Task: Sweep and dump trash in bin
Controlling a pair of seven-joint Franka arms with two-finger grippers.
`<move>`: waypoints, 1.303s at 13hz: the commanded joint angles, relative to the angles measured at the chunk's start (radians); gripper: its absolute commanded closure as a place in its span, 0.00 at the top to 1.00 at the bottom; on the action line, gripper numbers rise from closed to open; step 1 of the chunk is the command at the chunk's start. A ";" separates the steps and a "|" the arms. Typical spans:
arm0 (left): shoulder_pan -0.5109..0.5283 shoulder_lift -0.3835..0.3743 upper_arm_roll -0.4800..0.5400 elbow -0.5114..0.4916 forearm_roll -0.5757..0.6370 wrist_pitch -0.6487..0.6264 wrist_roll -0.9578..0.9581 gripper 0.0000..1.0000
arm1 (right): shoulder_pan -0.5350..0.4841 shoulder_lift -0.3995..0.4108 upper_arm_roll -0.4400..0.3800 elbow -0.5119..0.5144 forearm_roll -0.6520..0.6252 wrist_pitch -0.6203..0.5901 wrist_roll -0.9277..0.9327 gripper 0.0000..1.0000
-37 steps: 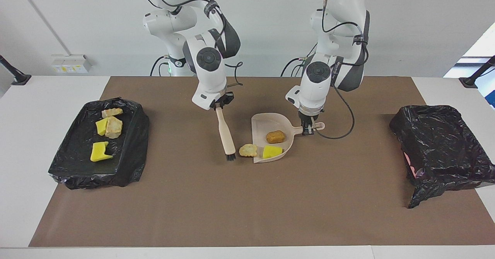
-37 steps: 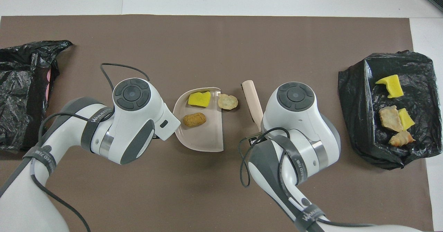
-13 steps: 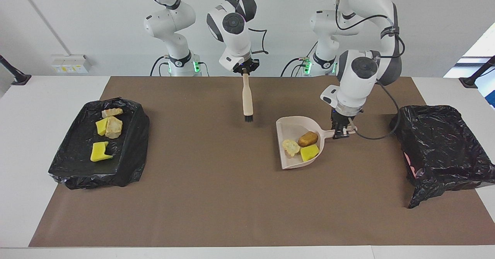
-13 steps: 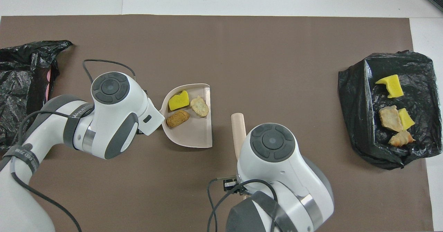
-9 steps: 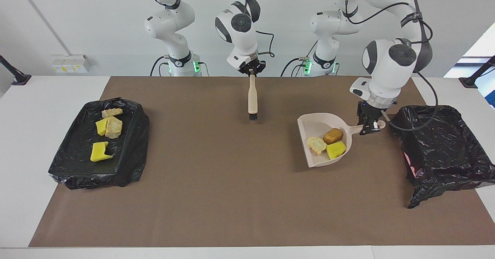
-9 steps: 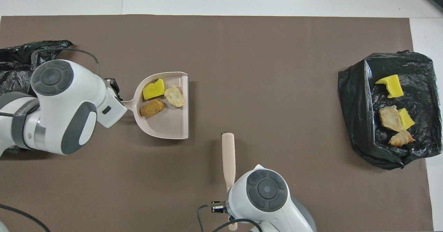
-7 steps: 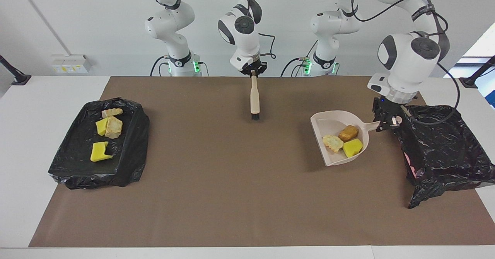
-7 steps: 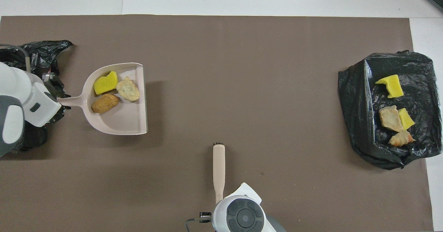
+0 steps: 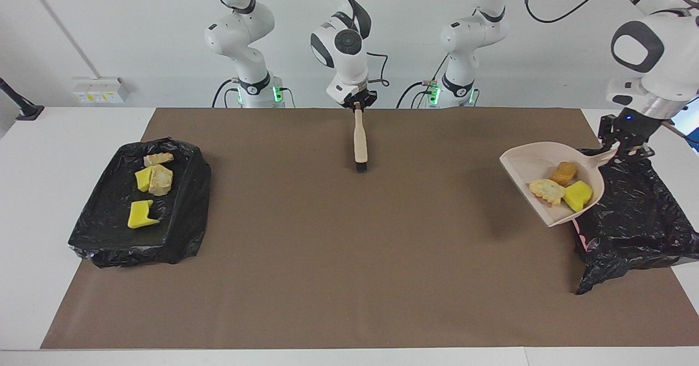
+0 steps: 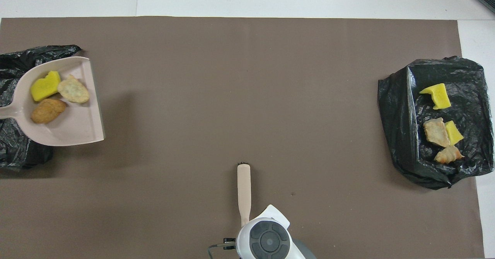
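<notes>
1. Trash sits in two places: you have three scraps [image 9: 562,187] in the beige dustpan [image 9: 524,164], and four more scraps [image 9: 148,186] on the black-lined tray [image 9: 180,235] at the right arm's end of the table.
2. Your left gripper [image 9: 625,142] pinches the dustpan's handle, holding the pan in the air over the edge of the black-bagged bin [image 9: 633,218].
3. Your right gripper [image 9: 357,104] pinches the brush [image 9: 360,142], which rests bristles-down on the brown mat [image 9: 349,257] at the robots' edge.
4. You'll find no readable brand, label or lettering on any of these things.
</notes>
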 commanded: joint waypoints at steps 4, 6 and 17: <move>0.124 0.139 -0.010 0.233 0.083 -0.044 0.125 0.00 | -0.067 0.015 -0.008 0.080 -0.017 -0.049 -0.056 1.00; 0.150 0.176 -0.010 0.279 0.155 -0.013 0.153 0.00 | -0.125 -0.017 -0.011 0.106 -0.133 -0.102 -0.056 1.00; 0.112 0.189 -0.012 0.224 0.611 0.128 0.143 0.00 | -0.624 -0.054 -0.009 0.451 -0.384 -0.369 -0.449 1.00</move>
